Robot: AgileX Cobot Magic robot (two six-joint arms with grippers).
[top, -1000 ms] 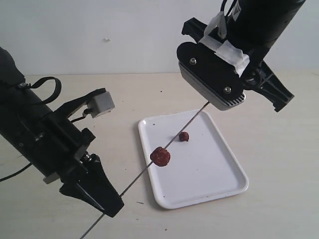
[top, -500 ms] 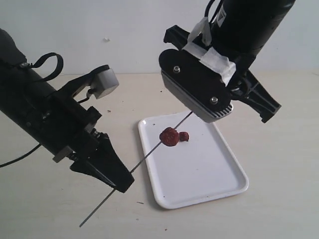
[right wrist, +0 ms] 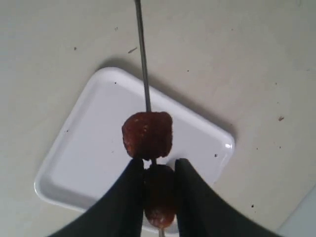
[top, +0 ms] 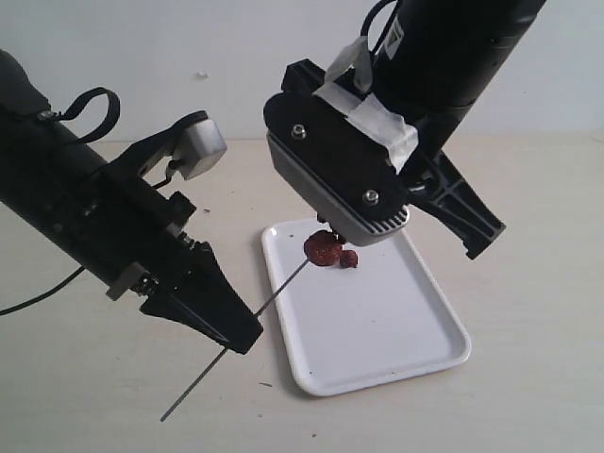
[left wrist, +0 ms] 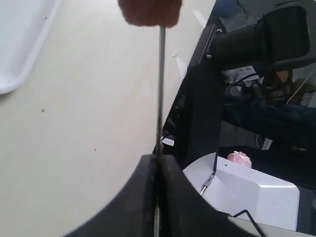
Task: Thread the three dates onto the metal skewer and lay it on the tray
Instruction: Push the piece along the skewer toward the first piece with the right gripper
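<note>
The metal skewer [top: 281, 293] hangs in the air at a slant. Its free lower end is over the table [top: 528, 302] on my left side, and its upper end rises over the tray [top: 396, 326]. My left gripper [top: 236, 335] is pinched tight on the bare rod partway along, with a length of rod sticking out below it. In my left wrist view the two fingers meet around the rod with no gap.

Further up the rod, the first date [top: 323, 249] is threaded on, with the metal passing into it and no finger touching it. Just past it, my right wrist view shows the second date [right wrist: 159, 197] between the fingers of my right gripper [right wrist: 158, 167]. The jaws stand narrow, one pad pressed against each side of the fruit. The first and second dates almost touch. The rod runs through the second one too. In the exterior view my right wrist's housing covers that grip.

The third date [top: 349, 259] looks smaller and appears to lie on the tray, toward the end farther from the exterior camera. In that view it sits just beside the first date, and I cannot tell whether the two touch. The white tray lies flat on the pale table, below the upper part of the skewer and under my right arm.
</note>
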